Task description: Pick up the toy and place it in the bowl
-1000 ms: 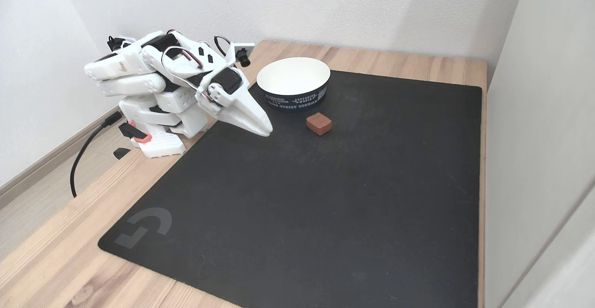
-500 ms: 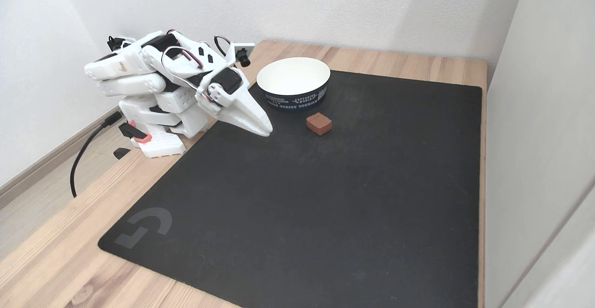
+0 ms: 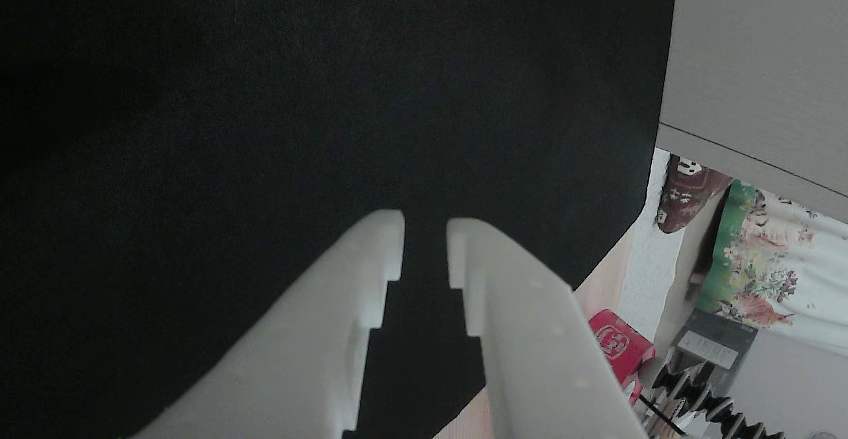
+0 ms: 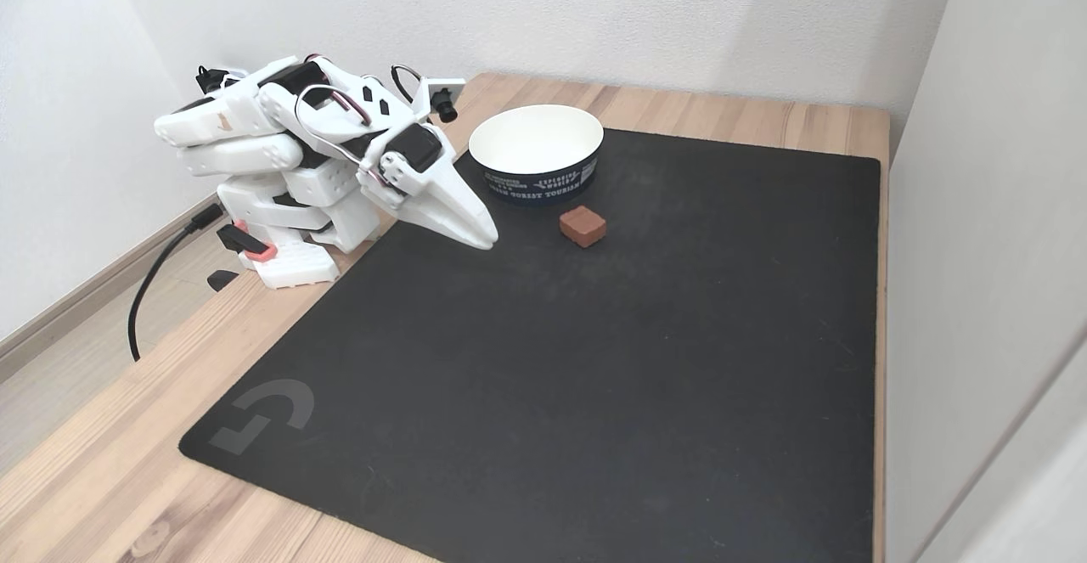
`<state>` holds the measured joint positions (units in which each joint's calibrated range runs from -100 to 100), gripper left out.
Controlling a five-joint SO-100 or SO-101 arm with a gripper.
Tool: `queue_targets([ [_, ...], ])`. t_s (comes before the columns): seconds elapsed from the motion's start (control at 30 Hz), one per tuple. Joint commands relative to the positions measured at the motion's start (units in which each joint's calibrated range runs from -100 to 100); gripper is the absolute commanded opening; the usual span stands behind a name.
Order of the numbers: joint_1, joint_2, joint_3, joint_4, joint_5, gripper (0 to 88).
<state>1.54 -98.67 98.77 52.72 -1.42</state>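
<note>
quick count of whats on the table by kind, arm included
Robot arm with gripper: 1
Toy cube, dark red: 1
Bowl, white inside, dark printed band outside: 1
Black mat: 1
Total: 4

You're set up at home here: a wooden desk (image 4: 679, 113) tucked into a white-walled corner, a gaming mouse mat (image 4: 594, 359) on top, wood flooring (image 4: 51, 376) below, and a floral curtain (image 3: 775, 273) beyond the desk edge.
</note>
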Motion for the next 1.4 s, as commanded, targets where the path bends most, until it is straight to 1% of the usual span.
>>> queue_targets([
  [0.0, 0.76, -0.58, 0.78, 0.11, -0.15, 2.9],
  [0.87, 0.68, -0.5, 0.69, 0.11, -0.2, 2.4],
  [1.0, 0.18, -0.08, -3.1, 0.28, -0.31, 2.4],
  [1.2, 0.01, 10.59, -11.57, 0.28, -0.36, 2.4],
  [1.37, -2.59, 22.84, -24.1, 0.2, -0.36, 2.4],
])
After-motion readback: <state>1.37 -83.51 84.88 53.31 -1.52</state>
